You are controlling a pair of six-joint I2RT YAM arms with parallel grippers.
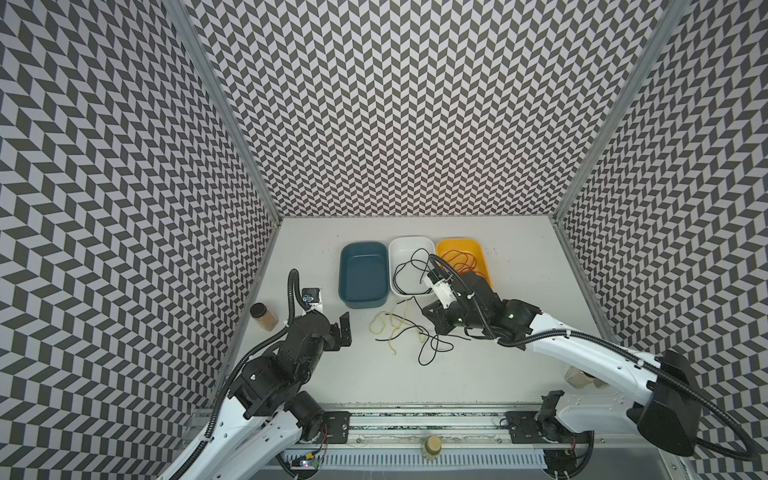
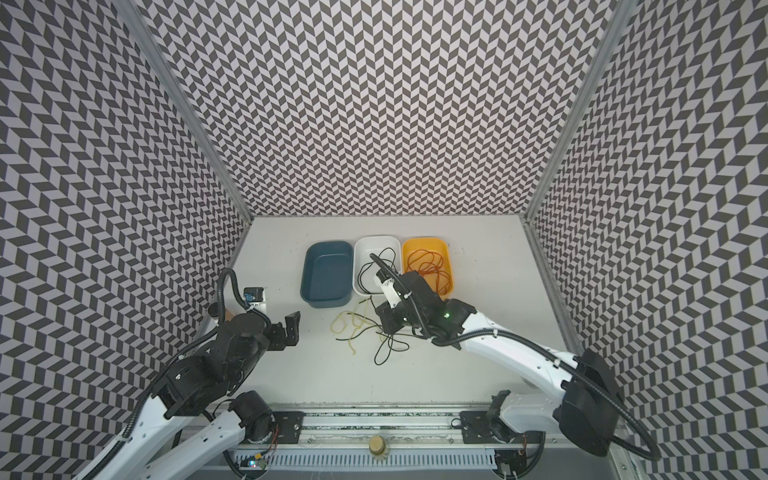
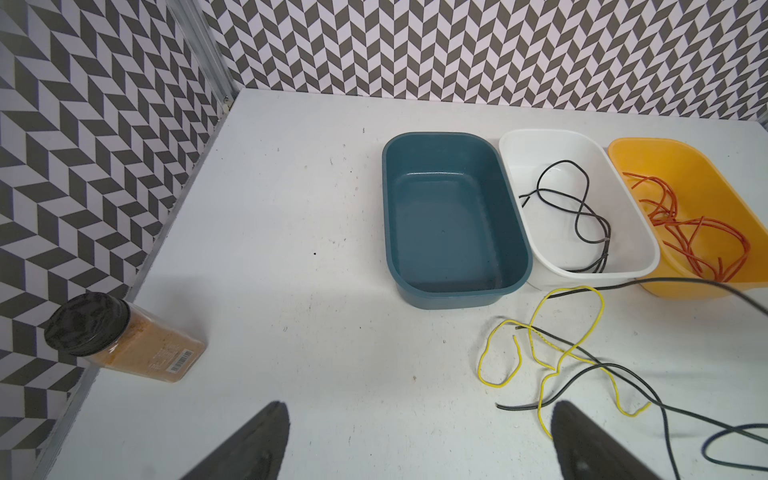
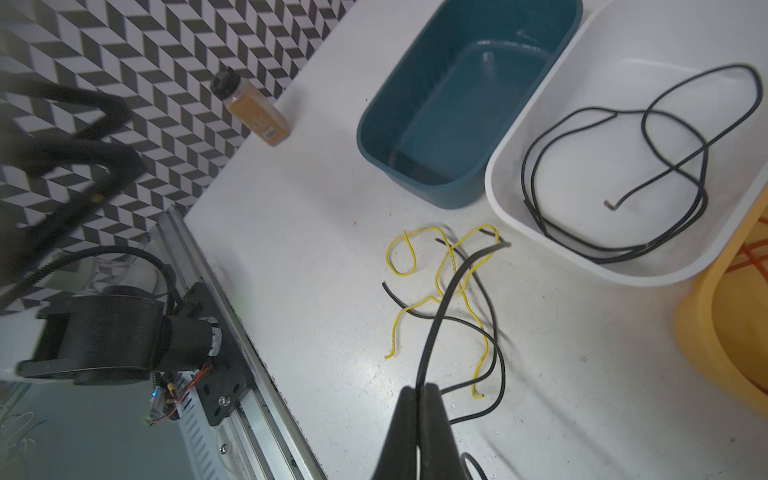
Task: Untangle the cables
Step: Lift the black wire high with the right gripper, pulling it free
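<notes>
Thin cables lie tangled on the white table in front of three trays: a yellow cable and a black cable crossing it. My right gripper is shut on this black cable, which rises from the jaws above the tangle. Another black cable lies coiled in the white tray. An orange-red cable lies in the yellow tray. My left gripper is open and empty, left of the tangle.
A dark blue tray stands empty to the left of the white one. A spice jar with a black lid lies by the left wall. Patterned walls close in three sides; a metal rail runs along the front.
</notes>
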